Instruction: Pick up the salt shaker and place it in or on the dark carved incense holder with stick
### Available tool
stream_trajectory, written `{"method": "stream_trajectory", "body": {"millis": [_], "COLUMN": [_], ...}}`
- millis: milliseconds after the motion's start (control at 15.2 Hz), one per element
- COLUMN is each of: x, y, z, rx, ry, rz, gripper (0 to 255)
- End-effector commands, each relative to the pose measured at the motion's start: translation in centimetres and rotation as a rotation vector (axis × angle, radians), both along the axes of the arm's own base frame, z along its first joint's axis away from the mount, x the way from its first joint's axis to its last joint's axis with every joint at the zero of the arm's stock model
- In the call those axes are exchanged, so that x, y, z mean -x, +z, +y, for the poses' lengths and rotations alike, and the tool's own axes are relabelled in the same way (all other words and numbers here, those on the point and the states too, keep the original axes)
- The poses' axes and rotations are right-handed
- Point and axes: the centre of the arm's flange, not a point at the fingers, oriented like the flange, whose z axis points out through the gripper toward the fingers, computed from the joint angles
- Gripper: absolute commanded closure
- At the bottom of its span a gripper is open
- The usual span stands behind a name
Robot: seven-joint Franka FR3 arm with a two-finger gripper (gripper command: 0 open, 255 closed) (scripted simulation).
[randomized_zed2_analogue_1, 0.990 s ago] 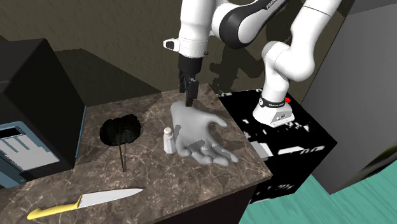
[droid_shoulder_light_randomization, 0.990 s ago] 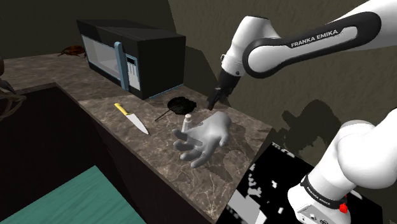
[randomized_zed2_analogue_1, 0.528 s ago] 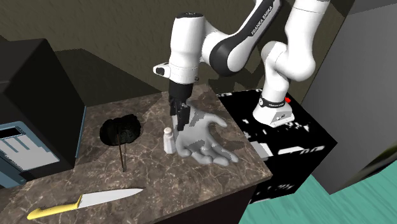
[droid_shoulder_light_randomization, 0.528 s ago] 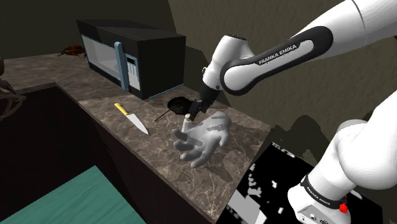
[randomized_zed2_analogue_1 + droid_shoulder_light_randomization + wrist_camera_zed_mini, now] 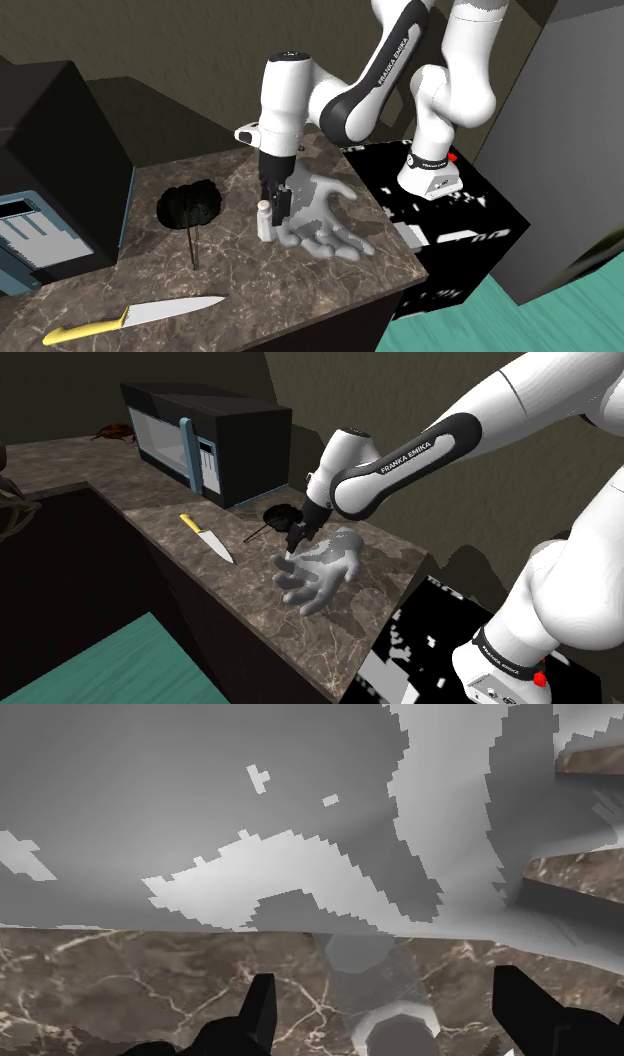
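Note:
The salt shaker (image 5: pixel 264 221), a small white cylinder, stands on the marble counter against the little-finger side of a grey hand sculpture (image 5: pixel 318 214). My gripper (image 5: pixel 278 203) hangs open just above it, pointing down. In the wrist view the shaker's round top (image 5: pixel 398 1032) lies between my two fingers, which stand wide apart and do not touch it. The dark incense holder (image 5: pixel 192 203) with its thin stick (image 5: pixel 192 246) sits further along the counter, toward the microwave; in the shoulder view the holder (image 5: pixel 284 514) is just behind my gripper (image 5: pixel 296 540).
A black microwave (image 5: pixel 205 437) stands at the counter's back end. A yellow-handled knife (image 5: pixel 207 537) lies near the counter's front edge (image 5: pixel 250 614). The grey hand sculpture (image 5: pixel 325 567) crowds the shaker on the stand's side. A dark wall runs behind the counter.
The arm has swung from above the sculpture's wrist down and over to the shaker. The fingers have stayed open. Nothing on the counter has moved.

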Motion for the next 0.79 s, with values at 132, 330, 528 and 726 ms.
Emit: {"method": "stream_trajectory", "body": {"millis": [132, 330, 528, 726], "x": [-0.15, -0.15, -0.15, -0.15], "y": [-0.61, -0.61, -0.61, -0.61], "z": [0.17, 0.17, 0.17, 0.17], "rx": [0.000, 0.000, 0.000, 0.000], "ry": [0.000, 0.000, 0.000, 0.000], "rz": [-0.001, -0.001, -0.001, -0.001], "gripper": [0, 0, 255, 255]}}
